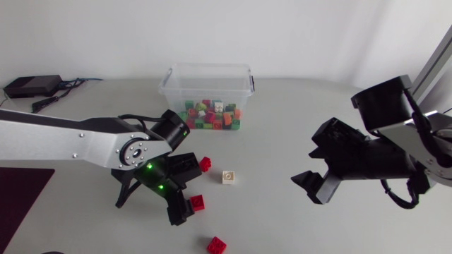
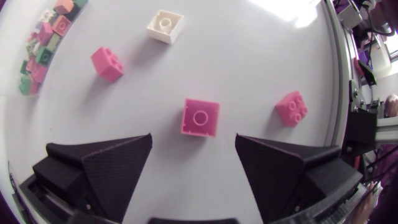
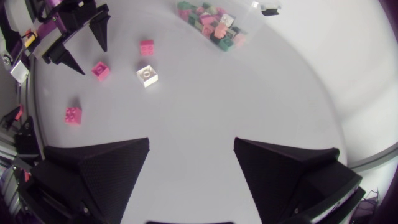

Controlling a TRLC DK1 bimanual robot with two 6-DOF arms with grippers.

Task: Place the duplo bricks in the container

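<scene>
A clear plastic container (image 1: 171, 86) at the back of the table holds several coloured duplo bricks (image 1: 210, 114). On the table lie three red bricks (image 1: 205, 164) (image 1: 198, 202) (image 1: 217, 245) and a white brick (image 1: 229, 177). My left gripper (image 1: 187, 190) is open, low over the table. In the left wrist view the middle red brick (image 2: 200, 117) lies just ahead of the left gripper (image 2: 193, 135), in line with the gap and untouched. My right gripper (image 1: 318, 185) hangs open and empty to the right of the bricks. The right wrist view shows the right gripper (image 3: 191, 142) over bare table.
A black box (image 1: 32, 86) with cables sits at the back left. A dark mat (image 1: 21, 201) lies at the front left edge. In the left wrist view the white brick (image 2: 165, 25) is farthest ahead, with red bricks (image 2: 107, 63) (image 2: 291, 108) to either side.
</scene>
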